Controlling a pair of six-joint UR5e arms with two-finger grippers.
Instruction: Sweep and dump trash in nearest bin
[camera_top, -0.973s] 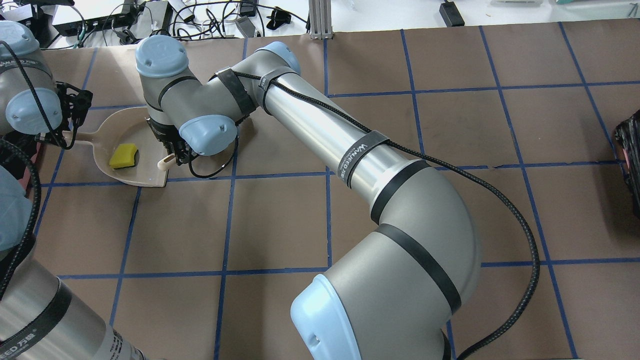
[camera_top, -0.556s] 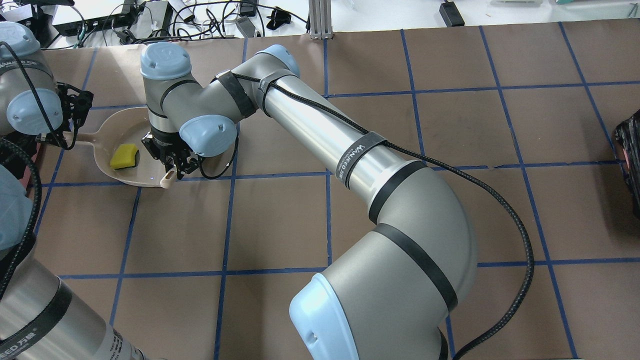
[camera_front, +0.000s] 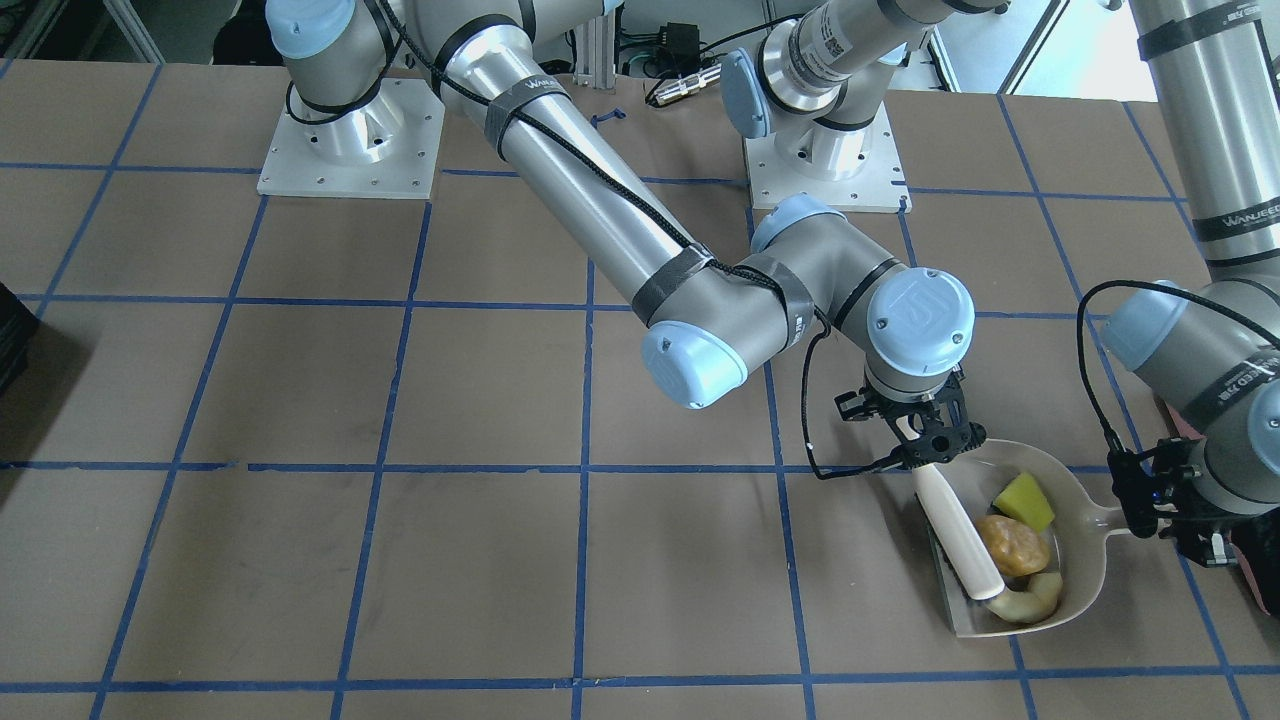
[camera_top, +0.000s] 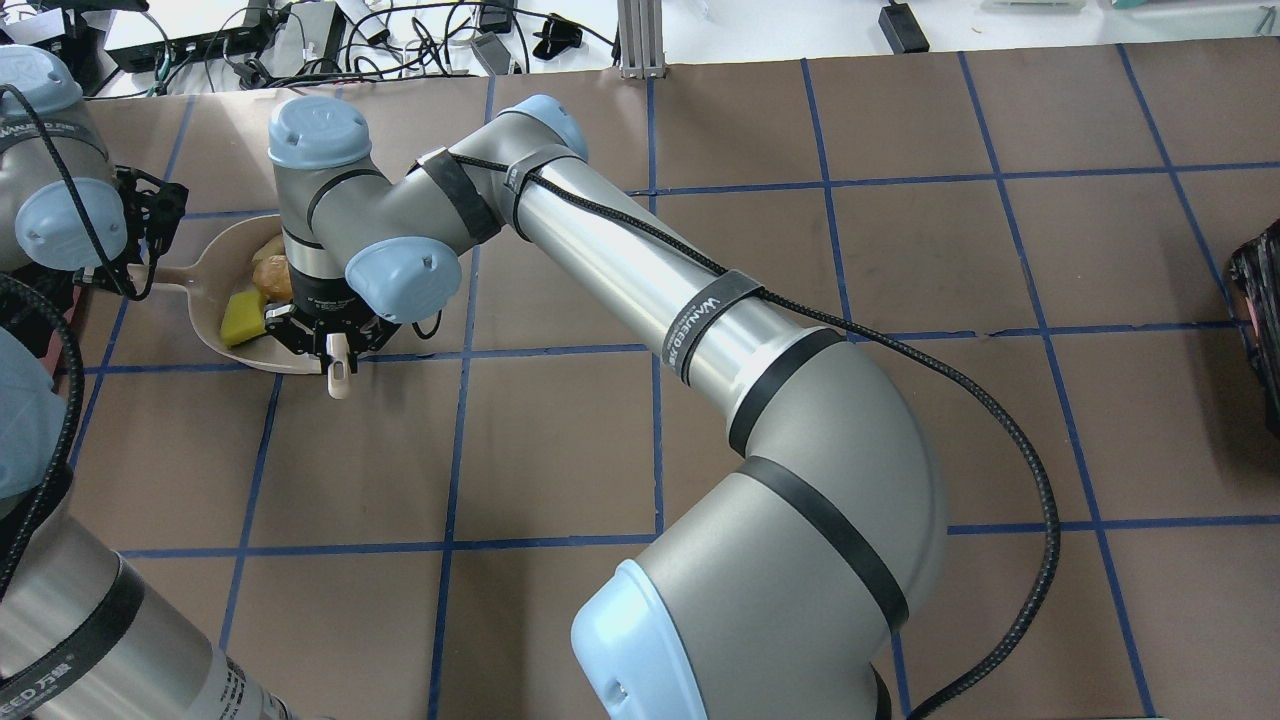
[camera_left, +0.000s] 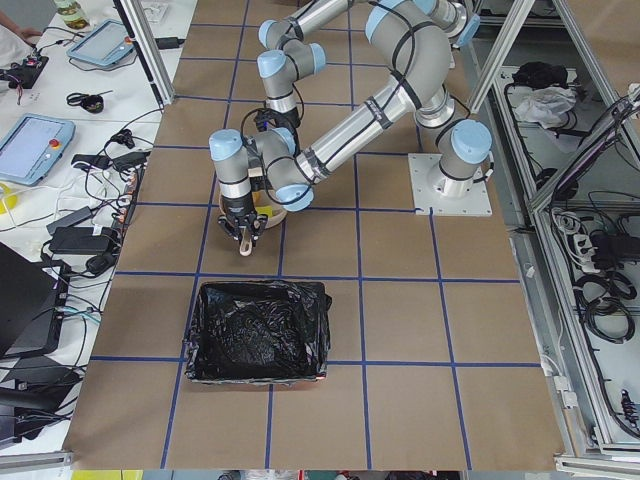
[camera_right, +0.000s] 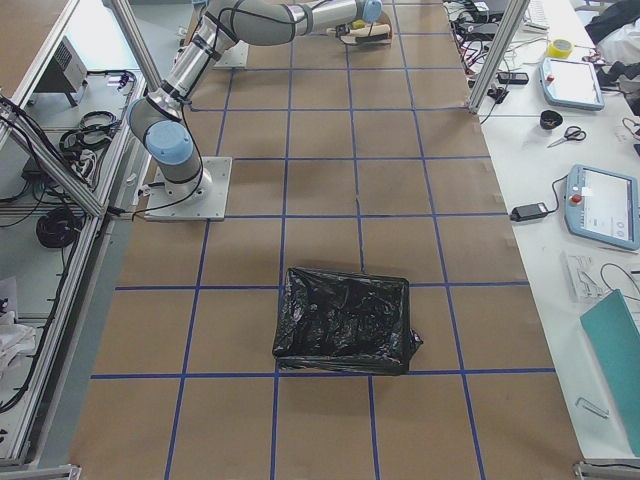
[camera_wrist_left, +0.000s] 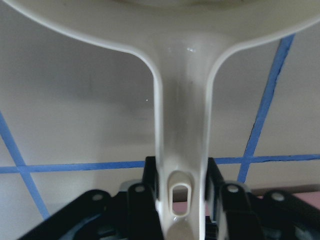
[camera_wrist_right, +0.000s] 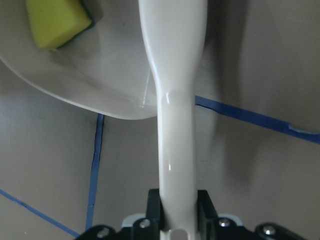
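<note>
The beige dustpan is held tilted, its handle raised off the table. It holds the trash: a yellow sponge wedge, an orange-brown lump and a pale chunk. My right gripper is shut on the handle of a white brush, which lies along the pan's open mouth. My left gripper is shut on the dustpan handle. The right wrist view shows the brush handle and the sponge. The bin, lined with a black bag, stands a tile away from the pan.
A second black-bagged container stands far off towards my right end of the table; its edge shows in the overhead view. My right arm reaches diagonally across the table. Cables and devices lie beyond the far edge.
My right wrist has turned and moved towards the pan's near edge with the brush. The orange and pale lumps now show in the pan beside the sponge. The left gripper has held still.
</note>
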